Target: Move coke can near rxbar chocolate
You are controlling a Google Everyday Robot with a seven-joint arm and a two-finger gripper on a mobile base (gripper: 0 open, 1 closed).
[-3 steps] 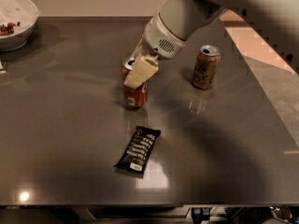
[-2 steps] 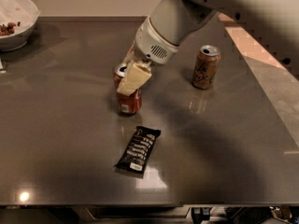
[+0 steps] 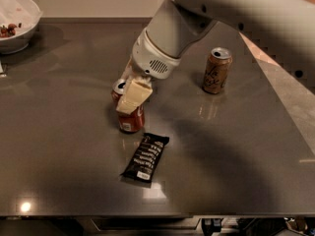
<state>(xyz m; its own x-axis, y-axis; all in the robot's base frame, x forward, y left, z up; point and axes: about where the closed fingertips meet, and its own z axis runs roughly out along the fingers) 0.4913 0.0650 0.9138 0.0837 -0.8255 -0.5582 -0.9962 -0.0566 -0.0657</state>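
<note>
The red coke can (image 3: 131, 120) stands upright on the dark table, just behind and left of the rxbar chocolate (image 3: 145, 157), a flat black bar with white text lying near the front. A small gap separates them. My gripper (image 3: 129, 98) reaches down from the upper right and is opening around the coke can, its cream finger (image 3: 133, 96) across the can's upper front. The can's silver top (image 3: 119, 86) shows partly behind the finger.
A brownish-gold can (image 3: 216, 71) stands upright at the back right. A white bowl (image 3: 17, 21) with food sits at the back left corner. The table's front edge (image 3: 147, 214) runs close in front of the bar. My arm (image 3: 206, 14) spans the upper right.
My gripper has carried the coke can left and toward the front, bringing it closer to the rxbar chocolate. The bar and the brownish-gold can have not moved.
</note>
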